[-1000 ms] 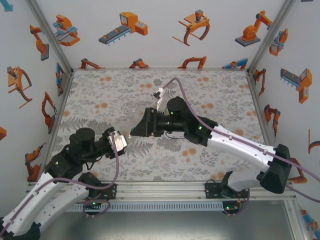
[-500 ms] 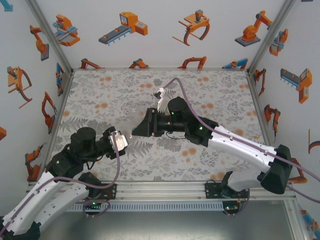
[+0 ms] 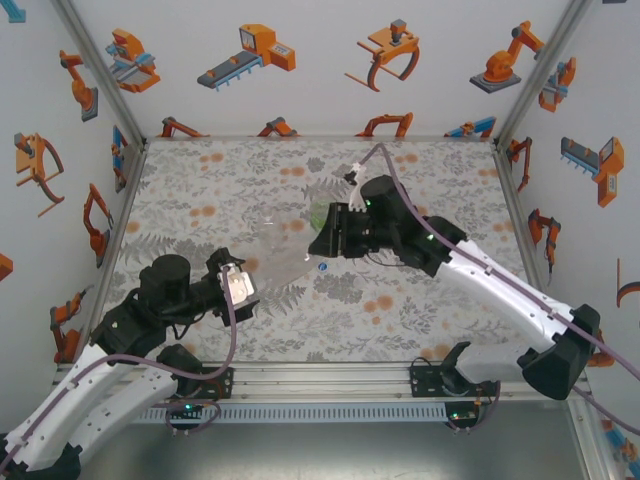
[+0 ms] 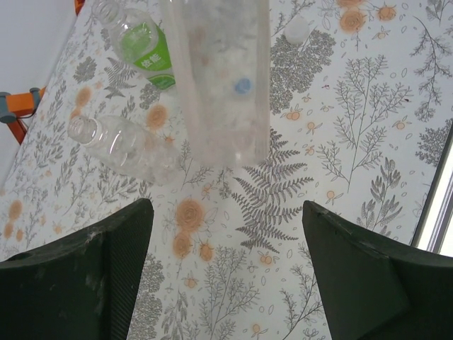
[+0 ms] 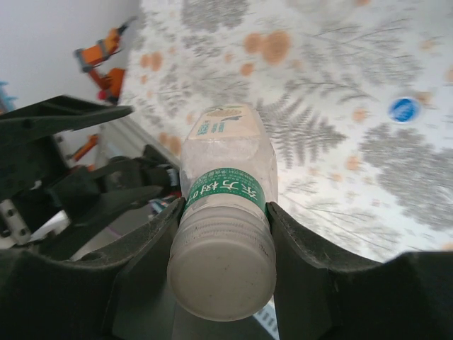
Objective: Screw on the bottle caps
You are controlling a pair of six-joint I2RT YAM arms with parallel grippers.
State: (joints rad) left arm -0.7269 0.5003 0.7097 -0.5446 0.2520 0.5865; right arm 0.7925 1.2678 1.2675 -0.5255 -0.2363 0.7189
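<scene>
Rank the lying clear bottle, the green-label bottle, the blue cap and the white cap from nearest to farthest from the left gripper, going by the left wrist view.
1. The clear bottle, just ahead of the left gripper, view left.
2. The green-label bottle, upper left, and the blue cap, centre: too close to call.
3. The white cap, top right.

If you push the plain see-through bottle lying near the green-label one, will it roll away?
Probably yes: the bottle lies on its round side on the flat table, so it likely rolls. It looks empty and thin, so probably light and squashy.
</scene>
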